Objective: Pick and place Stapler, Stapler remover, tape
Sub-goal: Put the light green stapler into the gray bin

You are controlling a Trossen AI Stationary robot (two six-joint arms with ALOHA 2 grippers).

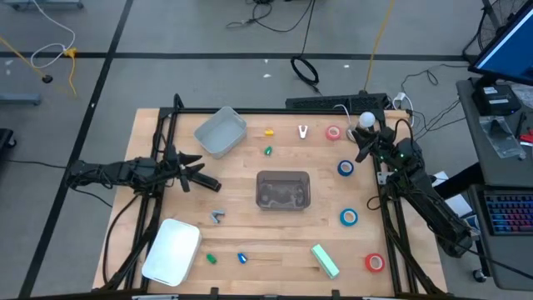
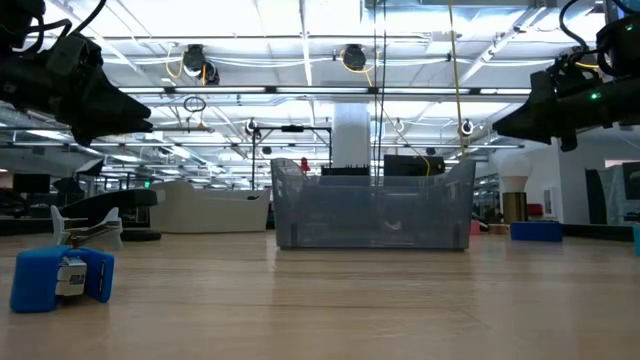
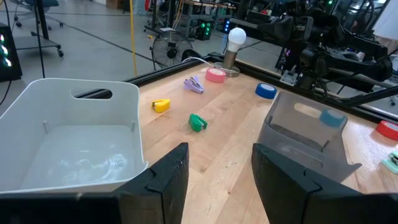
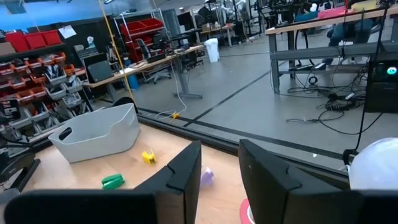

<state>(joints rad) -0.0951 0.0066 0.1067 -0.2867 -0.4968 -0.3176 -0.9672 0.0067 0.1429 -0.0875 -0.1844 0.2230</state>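
Mint-green bar stapler (image 1: 325, 259) lay near bench's front edge, untouched. Left gripper (image 1: 202, 172) and right gripper (image 1: 363, 147): parted, empty. Advice: approach square across its width.

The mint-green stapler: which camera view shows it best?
The high view shows the stapler whole, lying near the table's front edge. The left wrist view catches only its tip at the picture's edge. The low and right wrist views do not show it.

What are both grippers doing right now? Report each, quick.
Left gripper: open, holding nothing, above the table's left side.
Right gripper: open, holding nothing, at the table's far right corner.
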